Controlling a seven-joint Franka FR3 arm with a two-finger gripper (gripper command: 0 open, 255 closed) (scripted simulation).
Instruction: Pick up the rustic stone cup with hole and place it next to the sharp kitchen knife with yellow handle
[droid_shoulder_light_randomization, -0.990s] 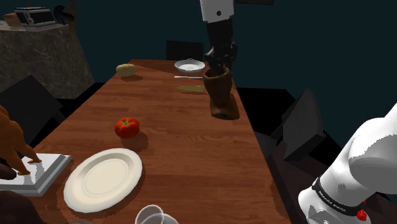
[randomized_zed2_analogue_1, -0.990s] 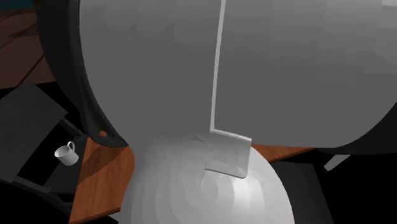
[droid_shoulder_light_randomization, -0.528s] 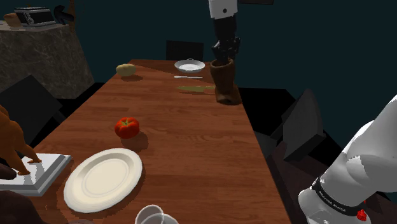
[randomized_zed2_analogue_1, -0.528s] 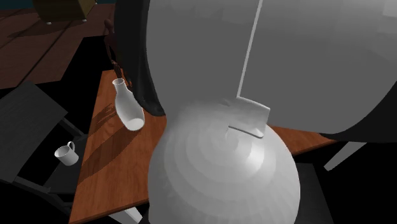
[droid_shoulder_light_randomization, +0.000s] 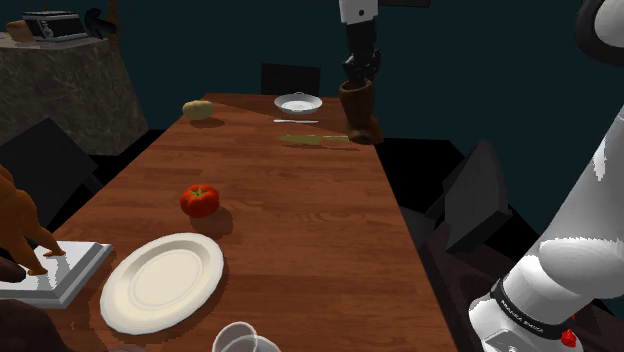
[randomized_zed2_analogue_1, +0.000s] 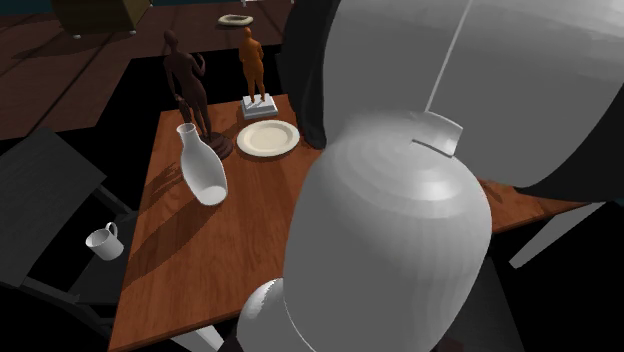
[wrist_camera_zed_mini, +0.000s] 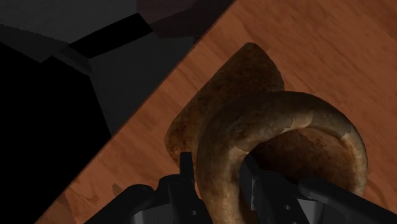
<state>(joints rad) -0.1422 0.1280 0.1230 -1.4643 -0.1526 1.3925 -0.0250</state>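
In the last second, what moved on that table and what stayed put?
The hand, shut on the brown cup, carried it toward the far end of the table, along the edge at the shoulder view's right. It kept its hold throughout. The tomato, the white plate and the small bowl stayed put.

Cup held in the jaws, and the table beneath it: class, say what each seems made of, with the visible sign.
Cup: probably stone or coarse earthenware, matte; mottled brown, grainy surface, thick uneven rim. Table: wood, smooth, faintly glossy; reddish-brown with long grain streaks.
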